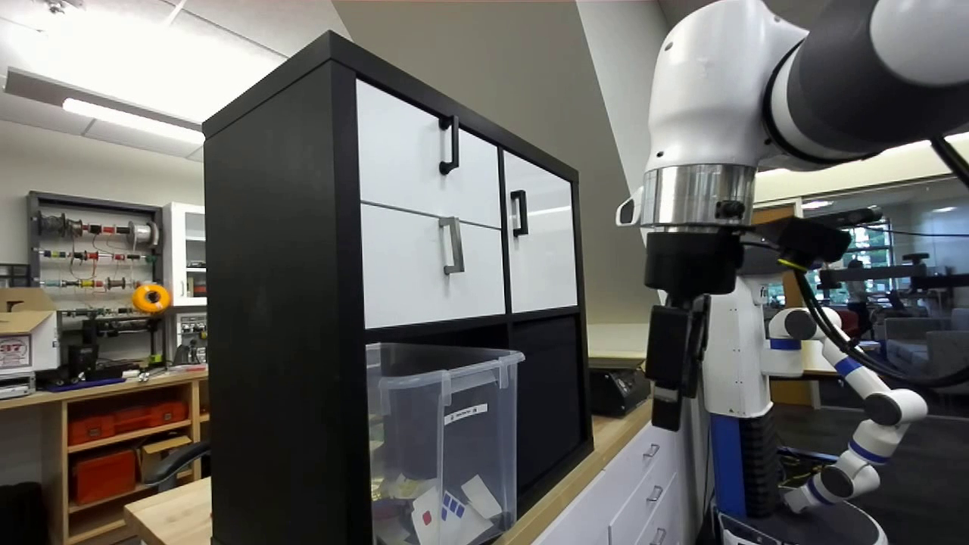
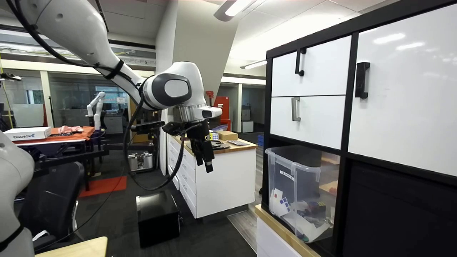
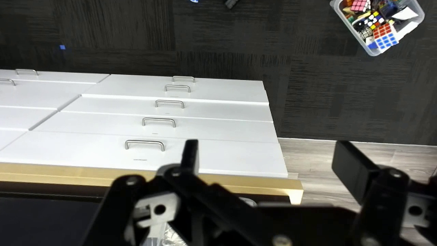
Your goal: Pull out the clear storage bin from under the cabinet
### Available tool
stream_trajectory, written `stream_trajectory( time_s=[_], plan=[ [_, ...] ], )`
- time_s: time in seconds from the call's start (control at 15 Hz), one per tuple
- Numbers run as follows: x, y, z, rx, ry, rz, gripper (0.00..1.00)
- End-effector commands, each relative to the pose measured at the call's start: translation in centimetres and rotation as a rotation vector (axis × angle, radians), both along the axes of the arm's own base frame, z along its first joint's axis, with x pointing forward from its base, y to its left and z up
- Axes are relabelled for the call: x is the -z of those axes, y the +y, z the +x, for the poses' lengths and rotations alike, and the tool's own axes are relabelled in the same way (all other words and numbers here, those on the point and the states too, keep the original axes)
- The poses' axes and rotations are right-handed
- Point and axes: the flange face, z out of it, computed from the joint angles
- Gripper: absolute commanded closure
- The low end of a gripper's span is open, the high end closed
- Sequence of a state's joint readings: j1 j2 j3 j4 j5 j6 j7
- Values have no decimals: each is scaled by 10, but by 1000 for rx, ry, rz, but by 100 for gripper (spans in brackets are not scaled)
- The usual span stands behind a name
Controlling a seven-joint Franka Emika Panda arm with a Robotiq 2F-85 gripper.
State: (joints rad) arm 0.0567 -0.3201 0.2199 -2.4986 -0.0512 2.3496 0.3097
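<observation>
Found the clear storage bin upright in a lower compartment of the black cabinet, right below two stacked white drawer fronts, the upper with a black handle, the lower with a grey handle. Jutted slightly past the cabinet's face at the rim. Bore a label on the front wall and showed white pieces inside, some printed with red or blue squares. Had the cabinet standing on a wood-topped counter. Held the jaws spread wide in the wrist view, pointing downward at the end of the white arm, well apart from the bin in both exterior views. Looked down, in the wrist view, onto white drawers with metal handles and dark carpet beyond. Caught at the upper right a second see-through tub packed with coloured cubes and assorted small items.
</observation>
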Motion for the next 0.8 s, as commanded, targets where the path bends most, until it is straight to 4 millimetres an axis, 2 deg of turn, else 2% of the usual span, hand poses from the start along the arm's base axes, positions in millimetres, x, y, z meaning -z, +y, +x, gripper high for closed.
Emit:
stream_trajectory(
  time_s=[0.0, 0.4, 0.73],
  plan=[
    [8, -1, 30, -68, -30, -1, 0],
    [13, -11, 82, -132, -62, -18, 0],
    [13, -20, 116, -144, -78, -21, 0]
  ],
)
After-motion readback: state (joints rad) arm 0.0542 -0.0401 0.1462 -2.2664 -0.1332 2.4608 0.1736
